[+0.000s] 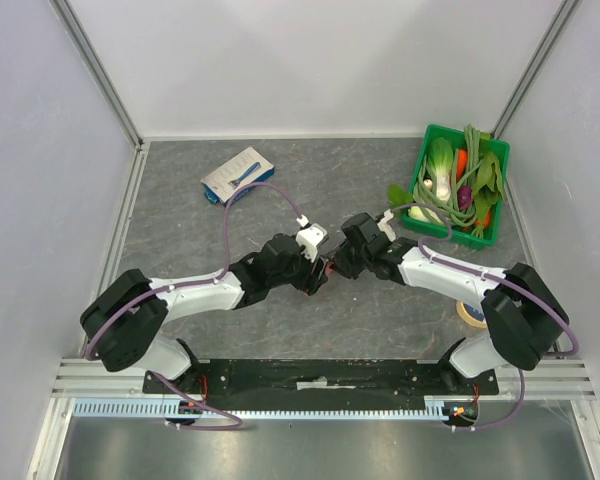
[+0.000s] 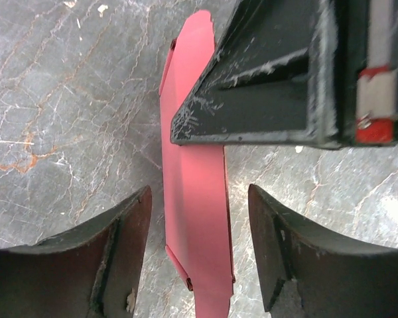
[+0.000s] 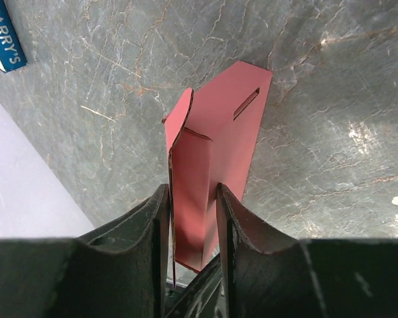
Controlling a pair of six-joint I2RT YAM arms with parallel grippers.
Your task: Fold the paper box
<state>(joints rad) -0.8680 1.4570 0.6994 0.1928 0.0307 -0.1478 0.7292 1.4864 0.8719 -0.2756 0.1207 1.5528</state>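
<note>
The pink-red paper box [image 3: 219,126] is partly folded, with one slotted panel spread towards the table and a narrower folded part rising between my right fingers. My right gripper [image 3: 191,195] is shut on that folded part, a pad against each side. In the left wrist view the paper box [image 2: 196,199] shows as a narrow upright strip between my left fingers. My left gripper [image 2: 199,192] is open, with a gap to the paper on both sides. One right finger [image 2: 265,99] presses on the strip from the upper right. From above, both grippers meet mid-table and hide the box.
A white-and-blue box [image 1: 237,175] lies at the back left, its corner [image 3: 3,36] also showing in the right wrist view. A green basket [image 1: 424,150] of vegetables stands at the back right. A tape roll [image 1: 472,313] lies beside the right arm's base. White walls enclose the table.
</note>
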